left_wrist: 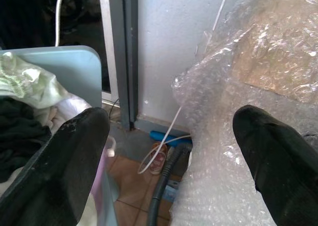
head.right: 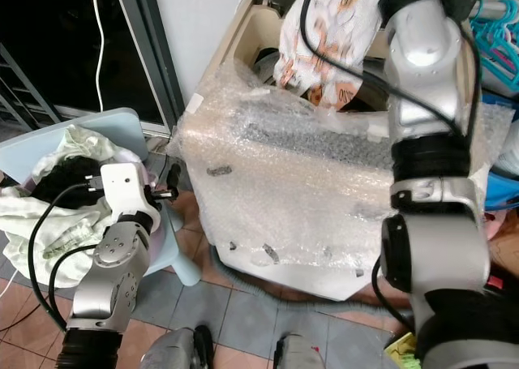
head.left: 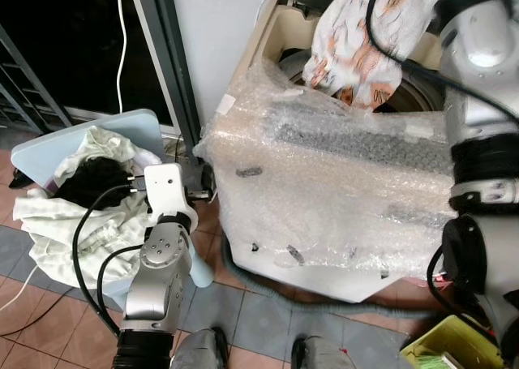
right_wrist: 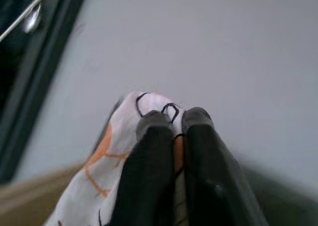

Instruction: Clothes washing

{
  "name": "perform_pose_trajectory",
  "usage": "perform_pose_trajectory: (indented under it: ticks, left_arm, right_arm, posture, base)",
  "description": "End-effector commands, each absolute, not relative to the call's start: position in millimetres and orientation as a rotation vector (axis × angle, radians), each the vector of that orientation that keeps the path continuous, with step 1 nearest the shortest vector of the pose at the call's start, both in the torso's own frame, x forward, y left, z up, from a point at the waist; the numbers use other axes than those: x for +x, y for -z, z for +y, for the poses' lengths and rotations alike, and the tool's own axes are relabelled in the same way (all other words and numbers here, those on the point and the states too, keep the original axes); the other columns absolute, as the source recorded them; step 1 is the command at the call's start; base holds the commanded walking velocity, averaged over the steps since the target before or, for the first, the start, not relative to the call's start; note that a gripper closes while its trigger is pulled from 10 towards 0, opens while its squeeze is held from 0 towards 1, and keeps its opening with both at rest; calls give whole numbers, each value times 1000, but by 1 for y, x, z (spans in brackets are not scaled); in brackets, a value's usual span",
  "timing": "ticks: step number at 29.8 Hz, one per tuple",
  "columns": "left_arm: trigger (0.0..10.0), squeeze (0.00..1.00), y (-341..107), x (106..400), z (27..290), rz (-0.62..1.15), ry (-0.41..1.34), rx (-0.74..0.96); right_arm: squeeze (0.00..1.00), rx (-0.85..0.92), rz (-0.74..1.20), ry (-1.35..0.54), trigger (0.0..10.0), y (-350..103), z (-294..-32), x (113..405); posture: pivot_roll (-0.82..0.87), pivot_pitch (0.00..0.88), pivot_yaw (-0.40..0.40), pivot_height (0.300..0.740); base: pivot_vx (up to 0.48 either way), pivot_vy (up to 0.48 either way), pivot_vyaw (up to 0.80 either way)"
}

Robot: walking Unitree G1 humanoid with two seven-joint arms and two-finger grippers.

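Washing machine (head.left: 340, 199): boxy, cream, swathed in crinkly bubble wrap, top open. Laundry basket (head.left: 142, 130): pale blue plastic, heaped with white and black clothes. Patterned cloth (head.left: 357, 40): white with orange print, hanging above drum opening, pinched in closed right pincer (right_wrist: 171, 119). Left pincer (left_wrist: 171, 136) spread wide, holding nothing, between basket and machine.

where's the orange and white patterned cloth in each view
Left eye view: patterned cloth hangs at top centre-right over the washer's opening.
Right eye view: top centre, same place.
Left wrist view: not in it.
Right wrist view: pinched between the right gripper fingers, spilling lower left.
Shared landmark: the bubble-wrapped washing machine below the cloth in both eye views.
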State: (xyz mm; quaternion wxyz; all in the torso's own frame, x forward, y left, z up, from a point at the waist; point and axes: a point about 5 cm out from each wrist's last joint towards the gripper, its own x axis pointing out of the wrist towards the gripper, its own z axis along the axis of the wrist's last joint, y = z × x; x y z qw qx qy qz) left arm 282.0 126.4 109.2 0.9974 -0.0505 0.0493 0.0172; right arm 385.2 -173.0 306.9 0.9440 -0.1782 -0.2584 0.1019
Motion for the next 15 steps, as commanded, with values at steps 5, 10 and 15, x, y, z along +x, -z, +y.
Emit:
perform_pose_trajectory:
  ticks: [5,10,15]
  left_arm:
    - [10000,0,-111,284,123,92,-44,-147]
    - [10000,0,-114,285,116,86,-21,-162]
    - [10000,0,-120,286,114,48,10,-152]
  right_arm:
    - [1000,-329,-479,-232,10000,-276,-171,372]
    - [1000,-279,-432,-236,10000,-250,-172,355]
    - [1000,-245,-437,-231,10000,-240,-167,340]
  posture:
    - [-67,99,22,740]
    - [-71,102,30,740]
    - [-59,110,40,740]
  base:
    - [0,0,0]
    - [0,0,0]
    - [0,0,0]
